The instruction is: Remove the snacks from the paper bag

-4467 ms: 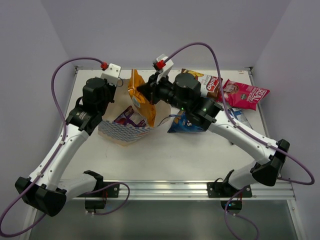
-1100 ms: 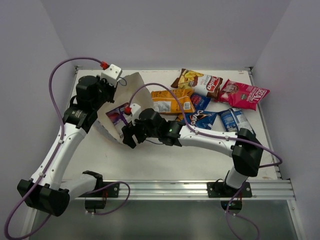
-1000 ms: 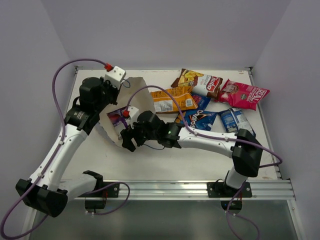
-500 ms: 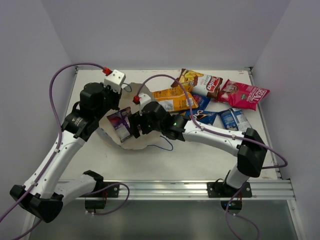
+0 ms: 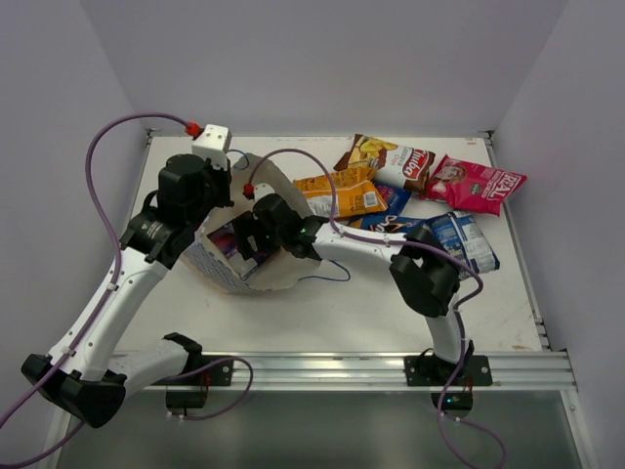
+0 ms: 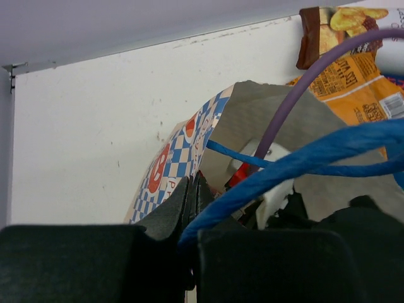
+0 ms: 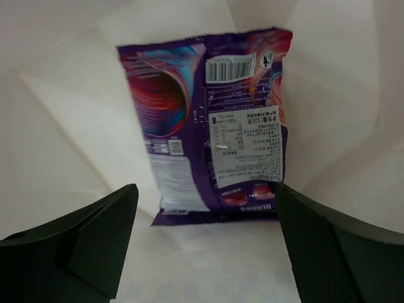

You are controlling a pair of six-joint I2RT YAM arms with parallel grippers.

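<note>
The purple packet (image 7: 211,123) lies inside the paper bag (image 5: 221,270), seemingly the last snack. The right gripper (image 7: 205,192), spread wide, frames it: next, advance and close on it. The left gripper (image 6: 192,189) is pinched tight on the bag's edge.

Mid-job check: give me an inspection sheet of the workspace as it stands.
Surface: white table, no spills seen.
Job's things: paper bag tilted open, purple packet inside; out at far right: orange packet, brown-and-white packet, red-pink packet, Doritos packet, blue-and-white packet.
Clutter: nothing seen.
Tools: left tool shut on the bag's edge; right tool open inside, fingers flanking the purple packet.
Cables: purple cable arcs by the bag mouth.
Surroundings: plain walls.
</note>
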